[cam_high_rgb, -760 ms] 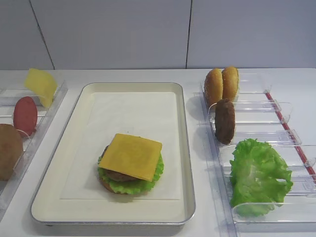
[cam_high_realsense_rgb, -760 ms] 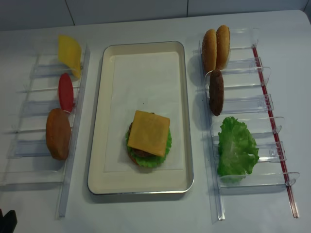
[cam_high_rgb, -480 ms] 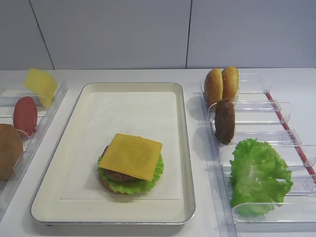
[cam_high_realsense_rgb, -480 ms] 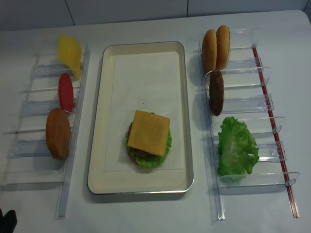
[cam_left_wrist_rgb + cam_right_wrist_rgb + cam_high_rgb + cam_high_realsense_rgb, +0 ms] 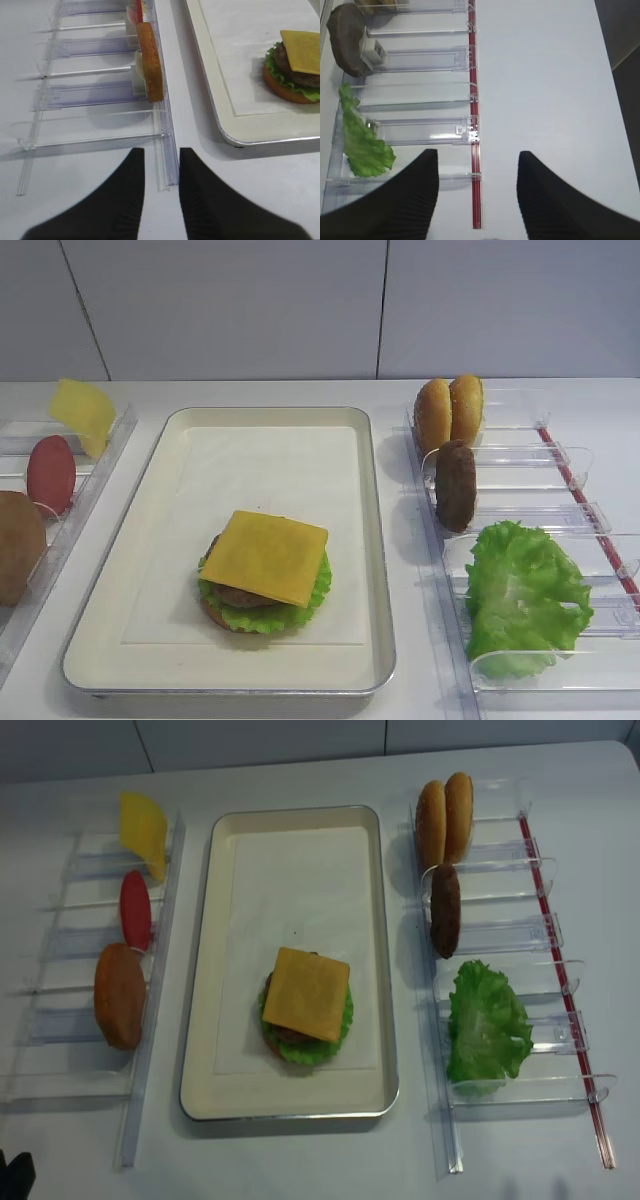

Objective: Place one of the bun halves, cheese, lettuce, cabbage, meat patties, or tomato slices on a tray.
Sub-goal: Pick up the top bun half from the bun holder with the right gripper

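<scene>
My right gripper [image 5: 477, 200] is wide open and empty over the desk [image 5: 545, 100]; my left gripper [image 5: 161, 192] is nearly closed, empty. Cheese [image 5: 265, 556] tops the stack just nearer than the tray's [image 5: 380, 570] middle.

Silver-rimmed tray [image 5: 375, 570] holds stack: bun half, lettuce [image 5: 262, 612], meat patty, yellow cheese [image 5: 265, 556] on top.

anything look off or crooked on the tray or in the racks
Mostly tidy. The cheese slice sits turned on the stack, its corners poking past the lettuce below. The spare lettuce leaf in the right rack sits within the front slot.
</scene>
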Controlling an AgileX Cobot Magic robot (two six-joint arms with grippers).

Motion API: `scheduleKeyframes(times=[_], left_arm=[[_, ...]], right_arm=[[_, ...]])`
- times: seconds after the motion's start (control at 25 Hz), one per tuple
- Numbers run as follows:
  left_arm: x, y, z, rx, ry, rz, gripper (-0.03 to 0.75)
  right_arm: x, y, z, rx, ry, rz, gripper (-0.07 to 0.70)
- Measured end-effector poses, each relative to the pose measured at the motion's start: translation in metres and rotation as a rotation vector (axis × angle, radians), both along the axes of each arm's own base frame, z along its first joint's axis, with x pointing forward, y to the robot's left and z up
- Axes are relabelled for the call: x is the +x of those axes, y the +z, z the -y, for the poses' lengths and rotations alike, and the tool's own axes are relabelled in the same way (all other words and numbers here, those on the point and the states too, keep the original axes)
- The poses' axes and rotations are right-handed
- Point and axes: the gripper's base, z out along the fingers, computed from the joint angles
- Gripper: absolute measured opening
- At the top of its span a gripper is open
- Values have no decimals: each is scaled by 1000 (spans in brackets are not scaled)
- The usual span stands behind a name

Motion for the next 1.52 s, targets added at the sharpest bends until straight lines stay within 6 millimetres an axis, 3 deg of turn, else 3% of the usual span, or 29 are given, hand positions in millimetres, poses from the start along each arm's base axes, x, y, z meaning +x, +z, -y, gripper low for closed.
scheduleKeyframes(times=[0.28,0.52,0.68,1.04,1.28,1.52], left_arm=[[0,0,0,0,0,0,179],[0,0,0,0,0,0,179],[0,0,0,0,0,0,179],[0,0,0,0,0,0,179],[0,0,0,0,0,0,179],[0,0,0,0,0,0,179]], right_arm=[[68,37,0,62,-4,-118,400],[130,45,-5,101,27,-208,400],[170,44,-30,112,91,-247,400],[260,24,-102,138,196,-276,400],[305,-1,-116,142,190,-304,400],[328,-29,-122,137,182,-333,400]])
